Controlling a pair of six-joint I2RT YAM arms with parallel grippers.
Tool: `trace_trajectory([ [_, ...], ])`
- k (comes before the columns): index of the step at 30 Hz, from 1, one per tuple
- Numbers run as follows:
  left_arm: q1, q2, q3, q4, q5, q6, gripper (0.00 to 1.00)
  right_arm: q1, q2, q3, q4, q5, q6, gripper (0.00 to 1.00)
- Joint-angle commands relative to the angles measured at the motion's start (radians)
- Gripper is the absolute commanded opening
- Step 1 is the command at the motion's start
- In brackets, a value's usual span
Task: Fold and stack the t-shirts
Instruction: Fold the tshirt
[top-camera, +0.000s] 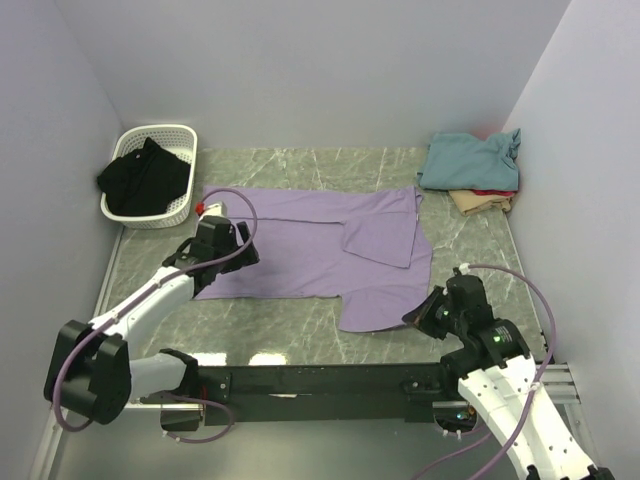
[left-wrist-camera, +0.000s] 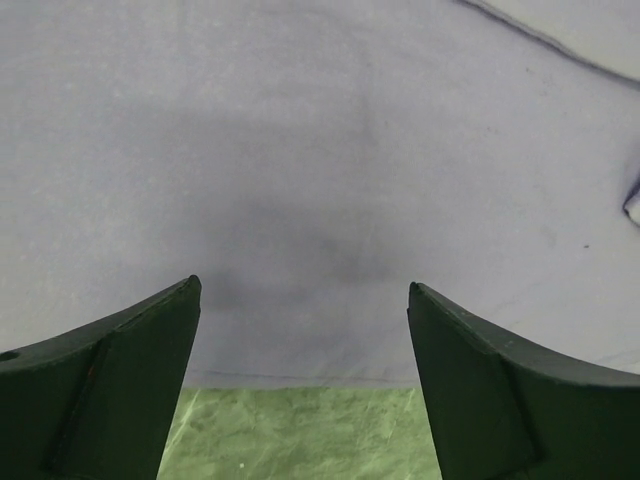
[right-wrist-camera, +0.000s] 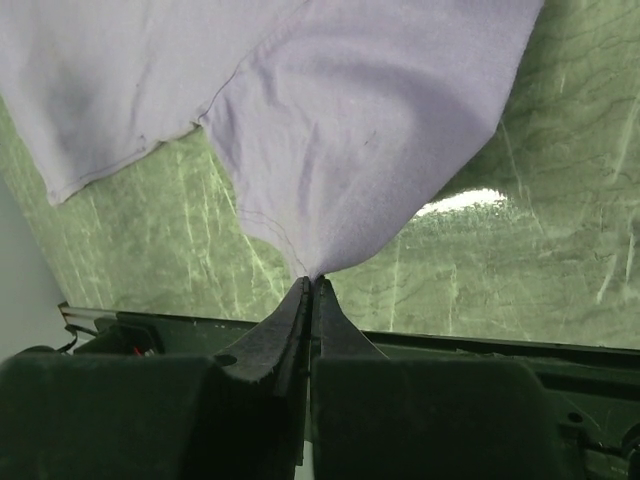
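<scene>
Lavender t-shirt (top-camera: 300, 250) pinched thinly at one corner by right gripper (right-wrist-camera: 312, 282), left gripper (left-wrist-camera: 303, 290) splayed empty; could slip if tugged.

No readable text, seemingly

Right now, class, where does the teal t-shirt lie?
In the top view, the teal t-shirt lies in the far right corner of the table, stacked over the red t-shirt and tan t-shirt, just beyond the lavender t-shirt.
</scene>
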Motion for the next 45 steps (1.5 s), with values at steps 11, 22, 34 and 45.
trace_trajectory([
  [11, -0.001, -0.166, -0.067, -0.286, -0.272, -0.307, 0.88, 0.007, 0.217, 0.102, 0.221, -0.063, -0.126, 0.00],
  [22, 0.086, -0.162, -0.070, -0.320, -0.263, -0.296, 1.00, 0.006, 0.307, 0.119, 0.298, -0.126, -0.210, 0.00],
  [34, 0.218, -0.216, -0.142, -0.250, -0.093, -0.279, 0.99, 0.007, 0.331, 0.127, 0.303, -0.115, -0.233, 0.00],
  [45, 0.359, -0.216, -0.144, -0.260, -0.109, -0.306, 0.99, 0.006, 0.330, 0.133, 0.295, -0.100, -0.247, 0.00],
])
